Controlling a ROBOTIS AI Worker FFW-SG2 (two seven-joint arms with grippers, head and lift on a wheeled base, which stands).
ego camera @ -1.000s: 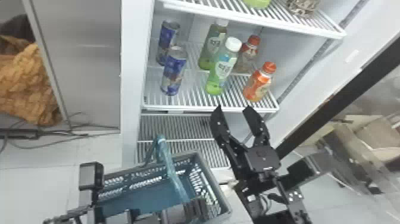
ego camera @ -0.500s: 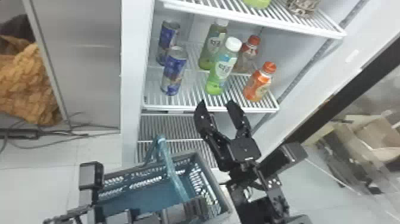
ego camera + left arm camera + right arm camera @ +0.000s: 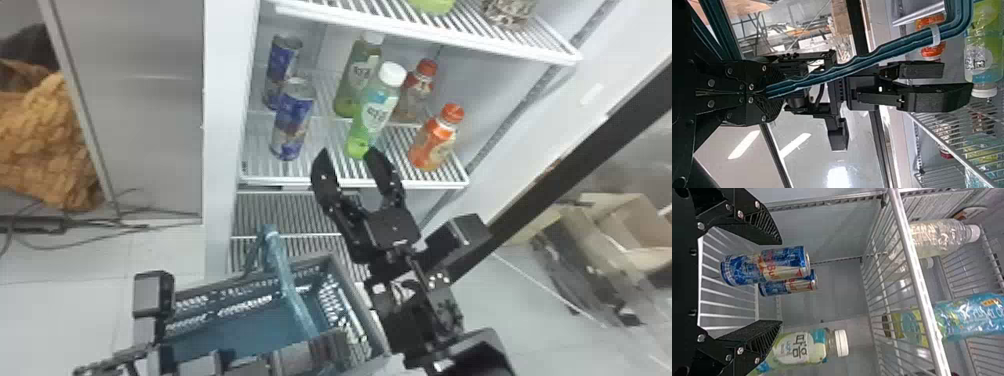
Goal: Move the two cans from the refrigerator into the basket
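Two slim, cylindrical metal cans in glossy blue and silver stand upright at the left of a white wire shelf (image 3: 280,180) inside the white refrigerator (image 3: 222,125), the front can (image 3: 292,120) just before the rear can (image 3: 282,65). Beside them stand two rounded, clear plastic bottles with green bases and smooth white caps, the nearer green bottle (image 3: 375,110) ahead of the farther green bottle (image 3: 355,80); to their right are a glossy orange bottle (image 3: 435,140) and, behind it, a red-capped bottle (image 3: 415,90). The black right gripper (image 3: 346,151) is at the shelf's front edge, its flat, tapering fingers spread wide and holding nothing; the right wrist view shows ridged inner pads and both cans lying ahead, between the two finger lines. Below the shelf sits the blue-grey plastic basket (image 3: 235,327), a rectangular tub with latticed, perforated walls. The black left gripper (image 3: 330,350) is clenched on the basket's teal plastic handle (image 3: 287,280), a ribbed bar whose wavy, scalloped edge shows in the left wrist view.
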